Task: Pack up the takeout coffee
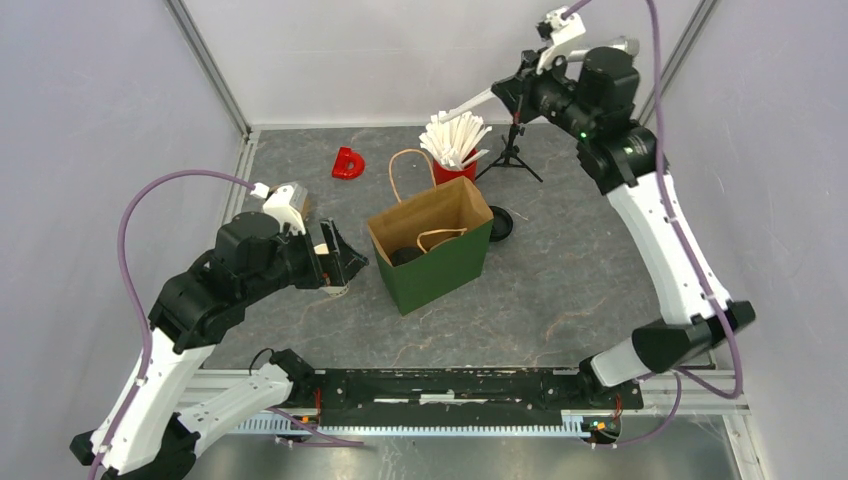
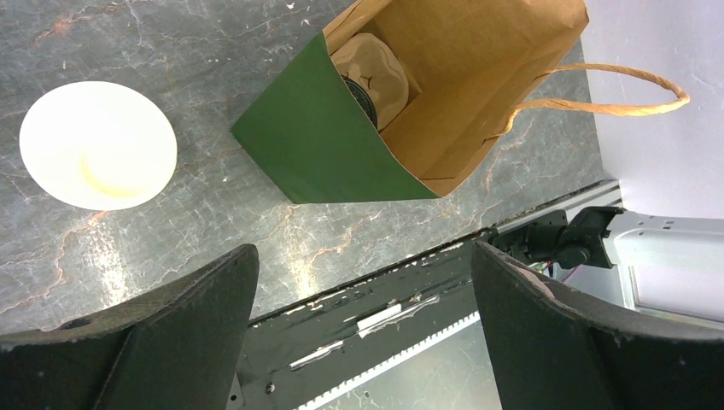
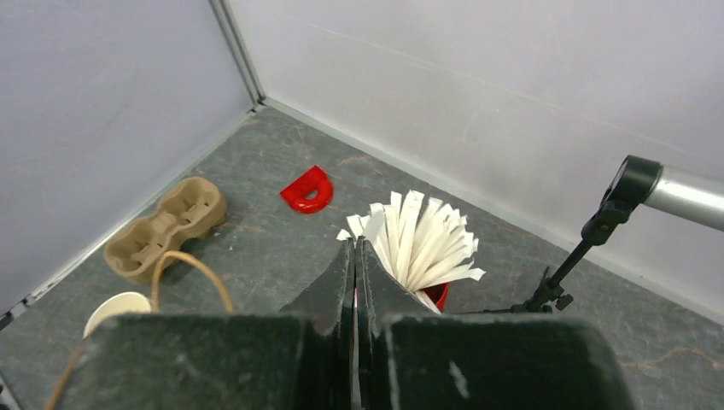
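Evidently the packing is midway. One small white paper cup with a cream inside (image 2: 98, 145) stands lidless on the grey marbled tabletop (image 2: 213, 51), at the left of the left wrist view. It is near the green paper bag with a brown lining and twine handles (image 2: 316, 145) but apart from it. A round black plastic lid (image 1: 500, 222) lies on the table at the bag's other side. A dark round shape (image 1: 405, 256) sits low in the bag; it is probably the second cup under its lid, though I cannot tell for sure.

The left gripper (image 1: 340, 258) hangs near the open cup with its jaws spread wide and nothing between them. The right gripper (image 1: 500, 95), at the upper right of the top view, is pinched tight, seemingly on one white stick (image 1: 465, 105), above the red cup of white sticks (image 1: 452, 172).

Next, I judge, the cup wants its lid pressed on squarely. Then it needs a grip around its tapered wall and a lift clear over the bag's rim.
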